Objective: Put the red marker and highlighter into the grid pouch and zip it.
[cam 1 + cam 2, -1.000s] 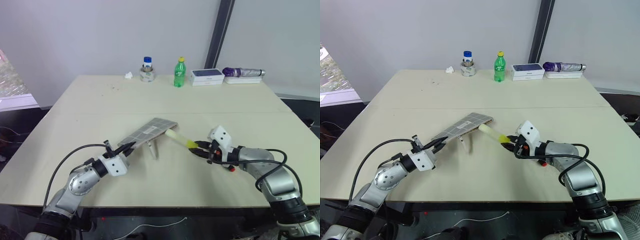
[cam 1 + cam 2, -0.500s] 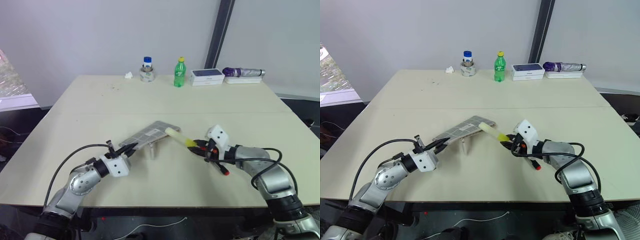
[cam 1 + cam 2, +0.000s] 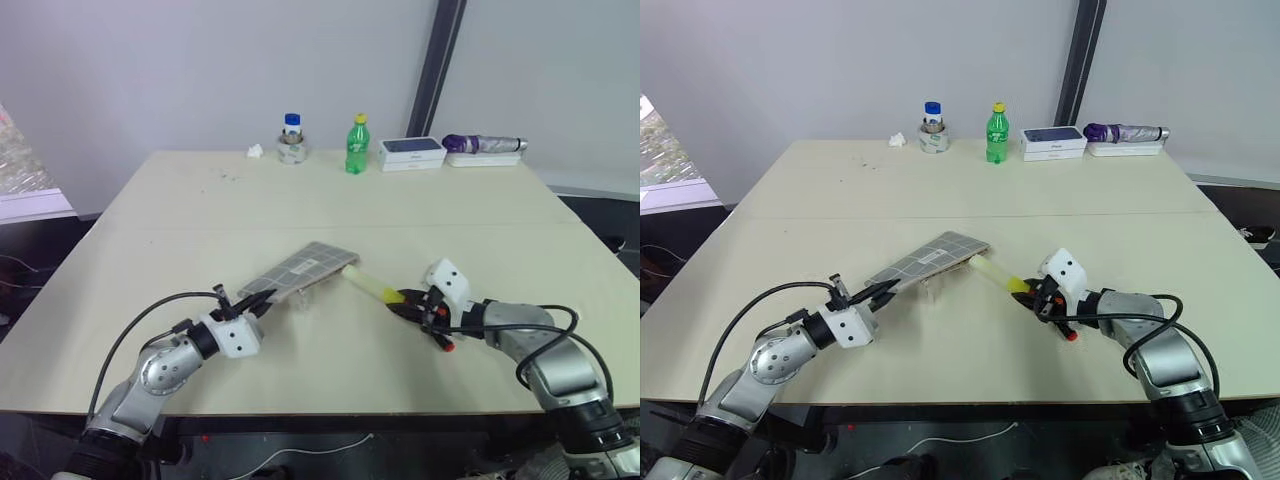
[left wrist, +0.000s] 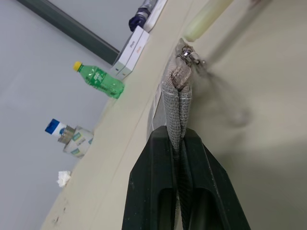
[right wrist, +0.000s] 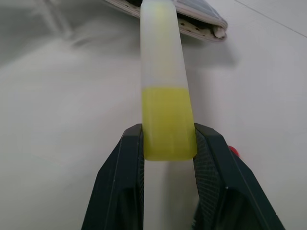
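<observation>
The left claw point(image 3: 262, 300) is pressed together on the near edge of the grid pouch point(image 3: 300, 269), holding it lifted off the counter point(image 3: 200, 220) so that it slopes up and away toward the middle. In the left wrist view the pouch point(image 4: 174, 103) stands edge-on between the two black fingers point(image 4: 151, 182), with a metal zipper pull at its far end.

The right claw point(image 3: 408, 305) pinches the highlighter point(image 3: 372, 287) by its bright yellow cap end. The pale translucent body reaches out toward the pouch, and its tip is just beside the pouch's far corner; whether it touches cannot be told. In the right wrist view the highlighter point(image 5: 164, 96) runs straight out from between the fingers point(image 5: 120, 172), its far end at the pouch's edge point(image 5: 201, 17).

The red marker point(image 3: 444, 340) lies on the counter just under the right wrist, its red end showing.

Along the far edge of the counter stand a small jar with a blue lid point(image 3: 291, 140), a green bottle point(image 3: 355, 146), a white box point(image 3: 411, 153) and a folded purple umbrella point(image 3: 484, 145).
</observation>
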